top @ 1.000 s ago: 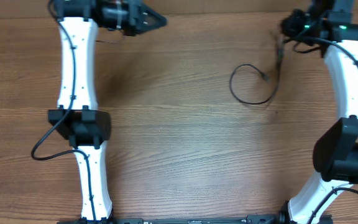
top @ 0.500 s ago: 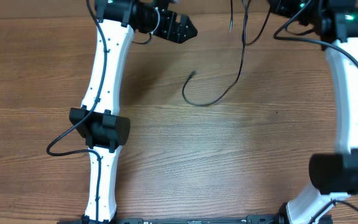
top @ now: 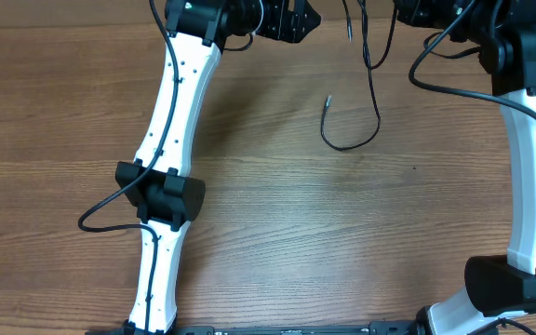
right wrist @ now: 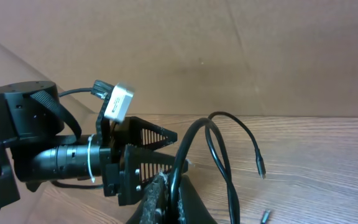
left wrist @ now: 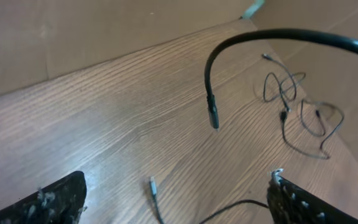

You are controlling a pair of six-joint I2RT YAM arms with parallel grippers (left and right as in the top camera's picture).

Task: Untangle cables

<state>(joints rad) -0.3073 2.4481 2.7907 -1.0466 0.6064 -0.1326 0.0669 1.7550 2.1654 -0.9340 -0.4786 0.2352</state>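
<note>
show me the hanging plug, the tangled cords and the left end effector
hanging plug (left wrist: 212,116), left wrist view, on its dark barrel
tangled cords (left wrist: 282,93), left wrist view, where the loops cross
left end effector (right wrist: 171,149), right wrist view, midway between its open fingertips

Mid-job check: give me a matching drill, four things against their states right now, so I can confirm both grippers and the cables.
Things:
1. left gripper
2. right gripper
3. dangling black plug
4. tangled cables

States:
A. heaped on the table, touched by nothing
B. shut on a cable
C. open, holding nothing
D. hanging in the air

Pairs: 1-C, 2-B, 3-D, 4-A
</note>
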